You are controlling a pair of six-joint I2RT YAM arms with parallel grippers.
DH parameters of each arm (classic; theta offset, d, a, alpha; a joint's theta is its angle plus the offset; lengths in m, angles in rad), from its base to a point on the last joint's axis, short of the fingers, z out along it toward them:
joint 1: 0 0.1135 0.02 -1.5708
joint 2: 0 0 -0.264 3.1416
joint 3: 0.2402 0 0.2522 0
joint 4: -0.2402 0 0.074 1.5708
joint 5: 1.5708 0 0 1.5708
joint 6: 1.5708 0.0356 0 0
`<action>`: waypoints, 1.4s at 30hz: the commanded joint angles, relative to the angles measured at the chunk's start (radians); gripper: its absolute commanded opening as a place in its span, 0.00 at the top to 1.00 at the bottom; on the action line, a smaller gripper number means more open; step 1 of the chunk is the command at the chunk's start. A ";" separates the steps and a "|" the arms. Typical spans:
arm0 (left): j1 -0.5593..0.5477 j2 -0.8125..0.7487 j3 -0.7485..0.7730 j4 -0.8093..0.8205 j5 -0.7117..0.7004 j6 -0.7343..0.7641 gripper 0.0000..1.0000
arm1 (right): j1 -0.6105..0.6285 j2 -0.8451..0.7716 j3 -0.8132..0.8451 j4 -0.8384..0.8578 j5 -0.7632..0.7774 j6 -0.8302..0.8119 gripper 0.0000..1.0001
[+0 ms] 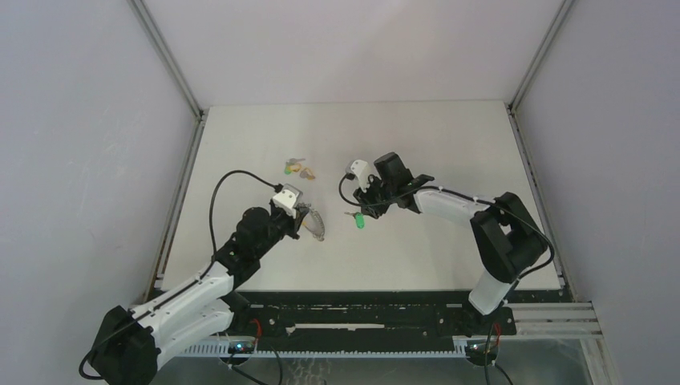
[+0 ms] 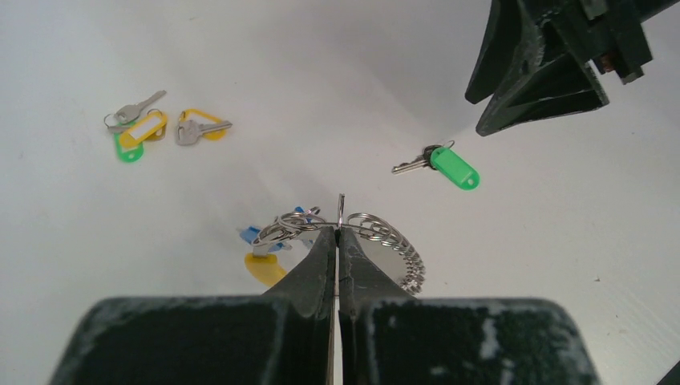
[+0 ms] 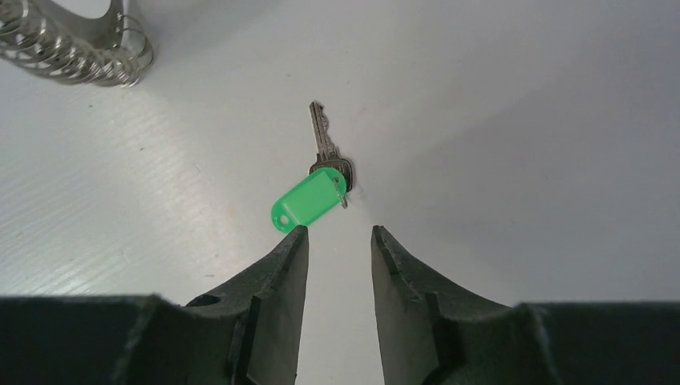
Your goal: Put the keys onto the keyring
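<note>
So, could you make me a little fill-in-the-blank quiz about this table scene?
1. The left gripper is clamped shut on the ____.
2. The key lying loose just ahead of the right gripper has a ____ tag.
3. The right gripper's jaws stand ____.
Missing words: keyring, green, open.

A white flat counter (image 1: 449, 144) between plain grey walls (image 1: 80, 120) (silvery metal posts (image 1: 166, 56) at the far corners), evenly lit.

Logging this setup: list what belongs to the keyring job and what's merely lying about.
Job: keyring in the shut left tool; green-tagged key before the open right tool; key cluster.
Not part of it: table; walls.
</note>
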 commanded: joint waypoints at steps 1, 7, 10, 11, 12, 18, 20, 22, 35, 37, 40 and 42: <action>0.004 0.009 0.030 0.028 -0.021 -0.019 1.00 | -0.005 0.055 0.081 0.009 -0.009 0.011 0.65; 0.003 0.016 0.035 0.029 -0.013 -0.019 1.00 | -0.009 0.112 0.086 0.020 -0.017 -0.003 0.67; 0.002 0.021 0.036 0.030 -0.007 -0.019 1.00 | -0.018 0.131 0.085 0.035 -0.030 -0.008 0.68; 0.003 0.022 0.039 0.031 -0.006 -0.019 1.00 | -0.019 0.138 0.086 0.040 -0.032 -0.010 0.68; 0.003 0.024 0.039 0.030 -0.003 -0.019 1.00 | -0.019 0.143 0.086 0.043 -0.037 -0.013 0.69; 0.004 0.022 0.037 0.032 0.001 -0.018 1.00 | -0.023 0.168 0.086 0.048 -0.056 -0.027 0.72; 0.004 0.024 0.039 0.034 0.002 -0.018 1.00 | -0.029 0.176 0.085 0.046 -0.075 -0.032 0.74; 0.004 0.026 0.038 0.035 0.004 -0.018 1.00 | -0.031 0.182 0.086 0.049 -0.078 -0.033 0.76; 0.003 0.018 0.035 0.036 0.010 -0.017 1.00 | -0.034 0.196 0.086 0.070 -0.094 -0.044 0.81; 0.003 0.017 0.036 0.036 0.013 -0.017 1.00 | -0.036 0.194 0.086 0.074 -0.093 -0.044 0.81; 0.004 0.016 0.036 0.035 0.013 -0.016 1.00 | -0.039 0.186 0.086 0.078 -0.095 -0.041 0.81; 0.004 0.014 0.035 0.035 0.011 -0.017 1.00 | -0.042 0.176 0.086 0.076 -0.100 -0.036 0.81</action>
